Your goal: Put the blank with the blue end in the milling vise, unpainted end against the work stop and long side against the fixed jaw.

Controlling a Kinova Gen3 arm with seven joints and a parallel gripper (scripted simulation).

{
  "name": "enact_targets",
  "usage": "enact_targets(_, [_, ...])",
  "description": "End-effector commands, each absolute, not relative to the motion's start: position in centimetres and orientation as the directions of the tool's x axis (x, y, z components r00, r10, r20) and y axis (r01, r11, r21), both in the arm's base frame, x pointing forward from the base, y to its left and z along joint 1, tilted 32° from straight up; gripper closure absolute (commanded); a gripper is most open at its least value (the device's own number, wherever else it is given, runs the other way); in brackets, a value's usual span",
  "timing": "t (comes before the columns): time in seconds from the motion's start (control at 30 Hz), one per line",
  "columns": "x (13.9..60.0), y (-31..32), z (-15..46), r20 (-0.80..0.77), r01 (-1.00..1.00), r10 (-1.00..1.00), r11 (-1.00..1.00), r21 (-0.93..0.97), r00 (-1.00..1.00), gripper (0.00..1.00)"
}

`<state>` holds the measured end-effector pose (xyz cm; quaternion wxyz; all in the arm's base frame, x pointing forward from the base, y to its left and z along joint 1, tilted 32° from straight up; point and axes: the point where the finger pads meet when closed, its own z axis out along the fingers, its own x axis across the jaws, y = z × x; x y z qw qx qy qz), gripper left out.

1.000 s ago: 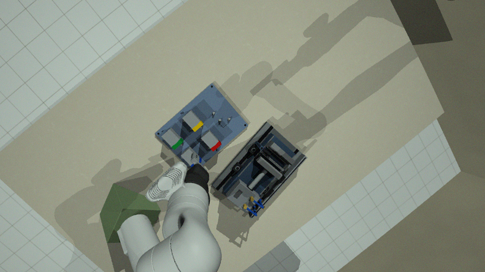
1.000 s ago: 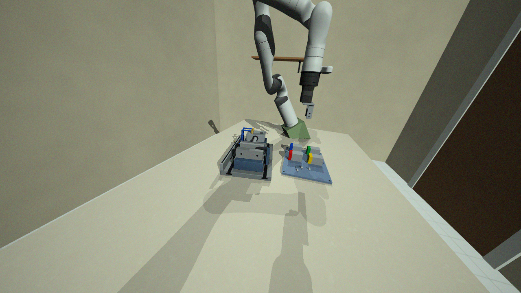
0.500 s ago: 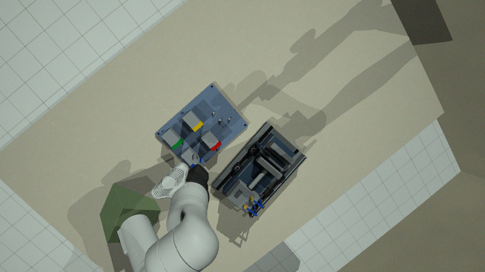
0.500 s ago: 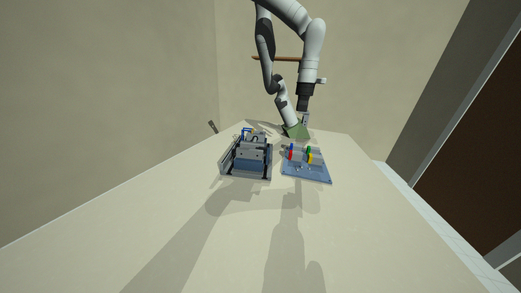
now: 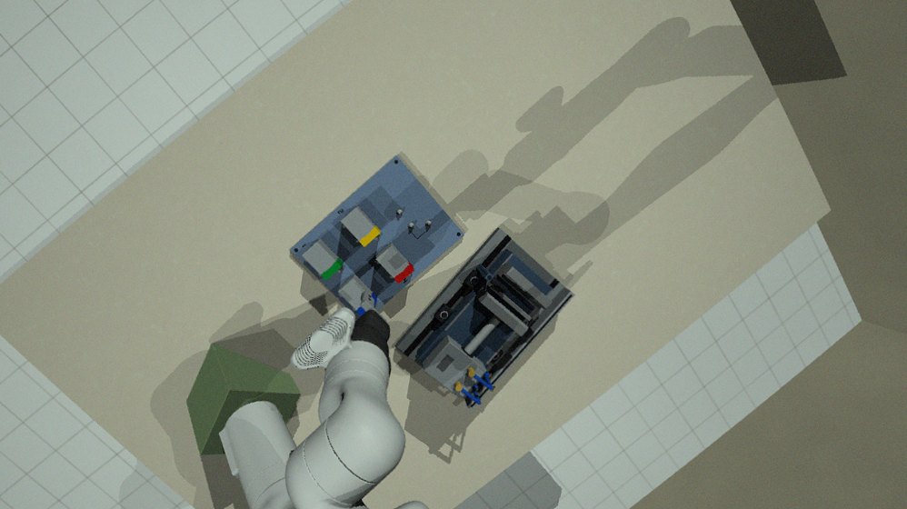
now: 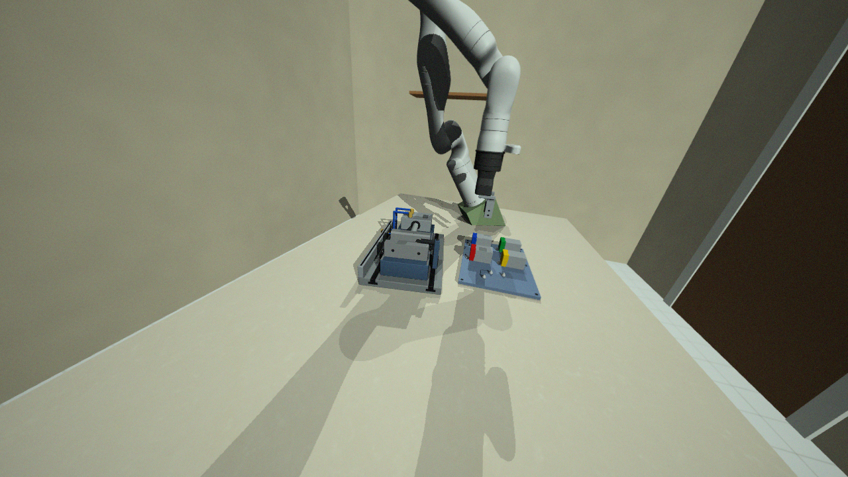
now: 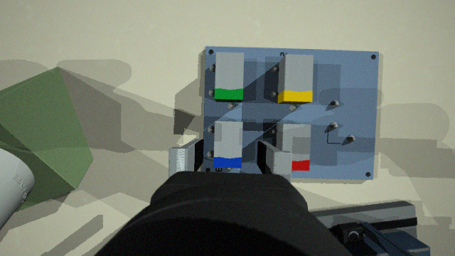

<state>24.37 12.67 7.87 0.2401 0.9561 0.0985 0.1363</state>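
Note:
The blank with the blue end (image 5: 354,292) (image 6: 484,239) (image 7: 228,140) lies on the blue plate (image 5: 404,178) (image 6: 503,287) (image 7: 359,78), at its corner nearest the arm base. My gripper (image 6: 487,209) (image 7: 229,151) is open and empty, above this blank. In the wrist view its fingers stand on either side of the blank, the right one overlapping the red-ended blank. The milling vise (image 6: 400,286) (image 7: 405,211) stands beside the plate. Its fixed jaw (image 5: 525,281) (image 6: 407,249) is at the end away from the hoses; the moving jaw (image 5: 502,314) faces it. The low bars and work stop are not clear.
The red-ended blank (image 5: 393,259) (image 6: 484,255) (image 7: 302,132), green-ended blank (image 5: 320,256) (image 6: 511,244) (image 7: 229,72) and yellow-ended blank (image 5: 359,224) (image 6: 514,259) (image 7: 299,75) lie separately on the plate. Small pins rise from it. Blue hoses (image 5: 481,381) stick out at the vise's near end.

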Motion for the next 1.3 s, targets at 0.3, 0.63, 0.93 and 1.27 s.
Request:
enact_targets(0.3, [24.2, 11.3, 6.7, 0.206, 0.125, 0.255, -0.861, 0.494, 0.945, 0.00])
enact_targets(0.63, [24.3, 11.4, 6.8, 0.207, 0.124, 0.255, -0.861, 0.492, 0.945, 0.00])
enact_targets(0.93, [24.2, 11.7, 7.1, 0.204, 0.125, 0.255, -0.860, 0.495, 0.945, 0.00])
enact_targets(1.27, [24.2, 11.9, 7.3, 0.204, 0.125, 0.255, -0.859, 0.496, 0.945, 0.00])
